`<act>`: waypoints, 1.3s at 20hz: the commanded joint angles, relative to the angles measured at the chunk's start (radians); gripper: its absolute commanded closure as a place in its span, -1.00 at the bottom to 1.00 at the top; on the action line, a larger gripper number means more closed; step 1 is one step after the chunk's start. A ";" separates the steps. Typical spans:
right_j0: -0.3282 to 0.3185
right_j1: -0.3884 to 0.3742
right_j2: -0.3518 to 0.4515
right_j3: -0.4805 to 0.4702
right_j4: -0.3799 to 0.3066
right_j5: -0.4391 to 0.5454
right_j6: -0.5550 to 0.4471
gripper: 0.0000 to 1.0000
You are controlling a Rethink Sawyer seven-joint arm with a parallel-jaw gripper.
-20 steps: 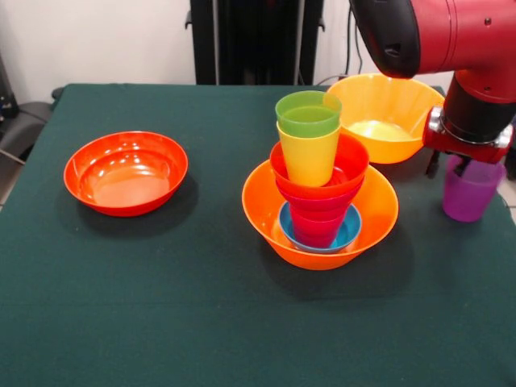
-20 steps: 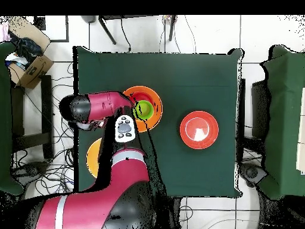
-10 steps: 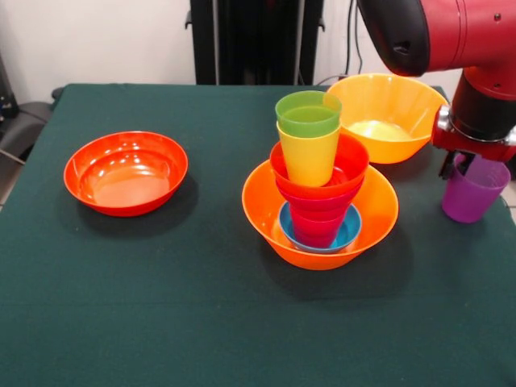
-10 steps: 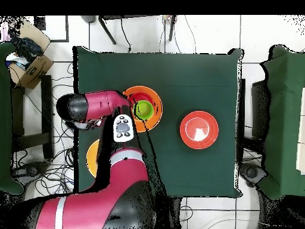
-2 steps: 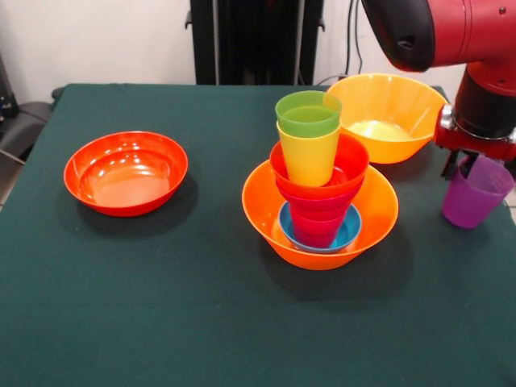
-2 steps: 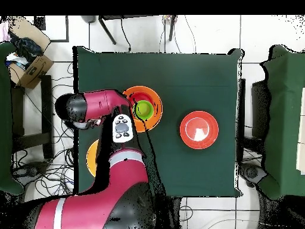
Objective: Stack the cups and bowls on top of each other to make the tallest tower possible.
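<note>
One purple cup (image 5: 476, 193) tilted at the table's right edge, fingers (image 5: 461, 165) clamped on its rim; light, slick plastic, I'd keep the rim pinch.

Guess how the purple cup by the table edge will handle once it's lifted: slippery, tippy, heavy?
The purple cup looks like thin smooth plastic and empty, so probably light. Its glossy tapered wall may slip in the gripper. It already tilts in the front view, at the table edge, so it could tip or swing if the hold is only on the rim.
</note>
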 commanded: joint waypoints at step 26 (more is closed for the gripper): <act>-0.069 -0.368 0.003 0.007 0.053 0.248 -0.023 1.00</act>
